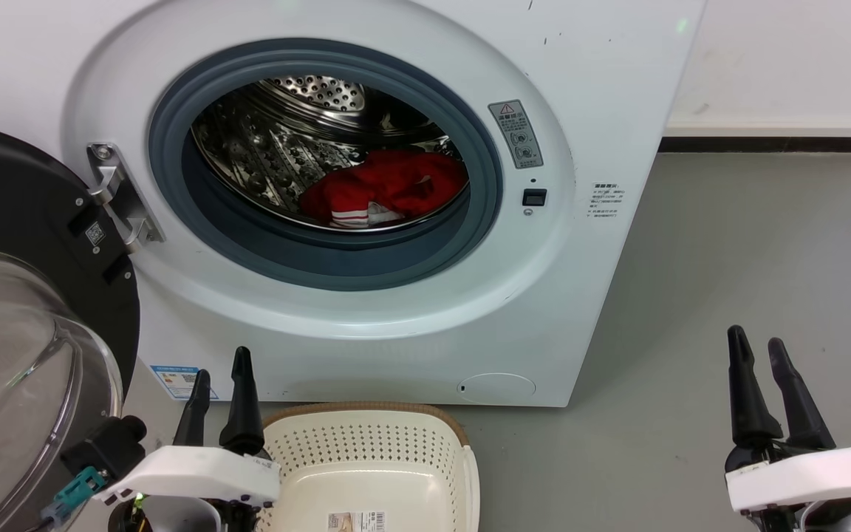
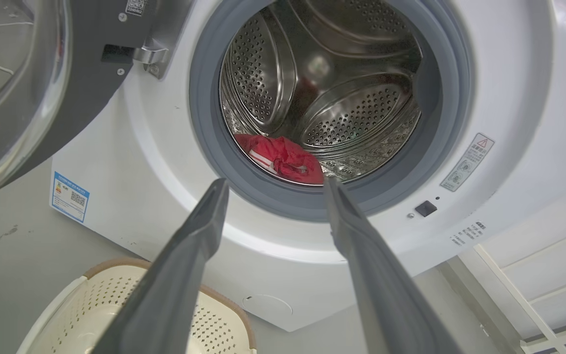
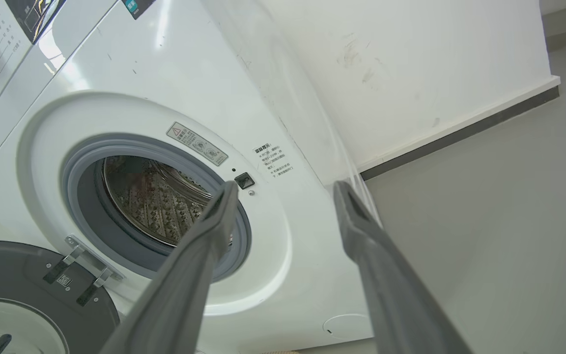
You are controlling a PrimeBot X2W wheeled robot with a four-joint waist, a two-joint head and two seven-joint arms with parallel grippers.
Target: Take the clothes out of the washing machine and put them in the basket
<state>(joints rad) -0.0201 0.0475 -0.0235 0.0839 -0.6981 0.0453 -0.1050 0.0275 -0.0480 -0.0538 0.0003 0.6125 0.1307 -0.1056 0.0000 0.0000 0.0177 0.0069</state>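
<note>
My left tool (image 1: 222,363) hangs at the lower left with its two dark fingers spread apart and nothing between them. It is just beside the left rim of the basket (image 1: 366,443). My right tool (image 1: 756,336) hovers over the grey floor (image 1: 728,258), to the right of the washing machine (image 1: 603,111). Its fingers are likewise parted and hold nothing. The clothes (image 1: 388,185) lie in a red heap at the bottom of the steel drum (image 1: 278,140), toward its right side, with a red-and-white striped trim showing at the front. The glass door (image 1: 26,355) stands swung open on the left. The basket sits on the floor in front of the machine, below the opening, with a label sticker on its bottom.
</note>
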